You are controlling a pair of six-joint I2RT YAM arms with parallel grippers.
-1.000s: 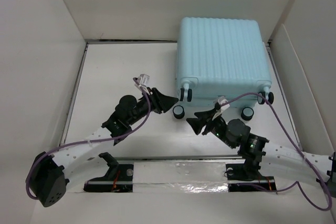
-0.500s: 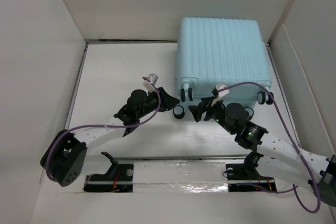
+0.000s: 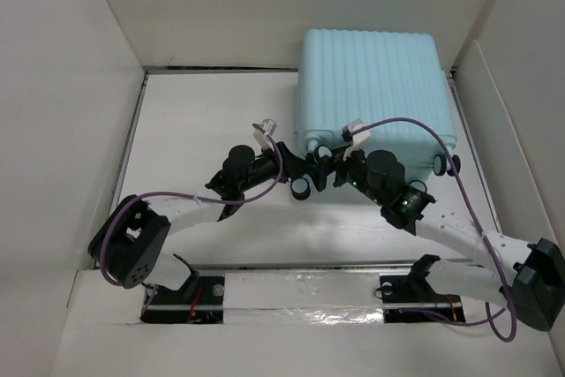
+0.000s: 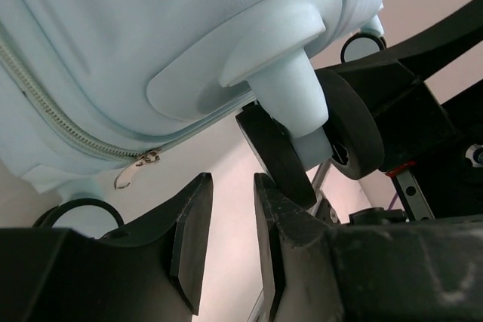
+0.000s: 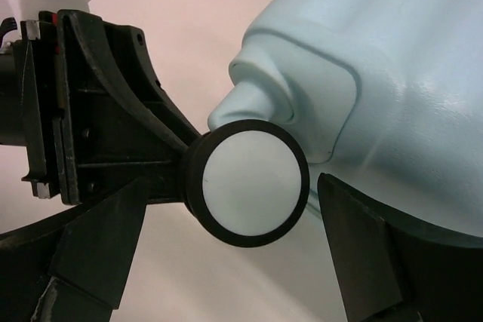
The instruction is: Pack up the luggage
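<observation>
Fingers (image 5: pixel 362 262) of right gripper (image 5: pixel 230 216), reaching ten o'clock, are straddling the luggage (image 3: pixel 371 86) wheel (image 5: pixel 249 182) wide apart; left gripper (image 4: pixel 230 186) is gaping narrowly, empty

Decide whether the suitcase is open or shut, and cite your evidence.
Shut. The suitcase lies flat, ribbed shell up, no lining showing; in the left wrist view its zipper teeth are joined along the seam.

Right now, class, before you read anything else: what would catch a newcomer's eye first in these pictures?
The pale blue suitcase lies closed at the table's far right and is by far the biggest thing in view. The left pincer and right pincer crowd its near-left corner. In the right wrist view, a black-rimmed white wheel fills the middle, framed by that pincer's wide-open fingers.
</observation>
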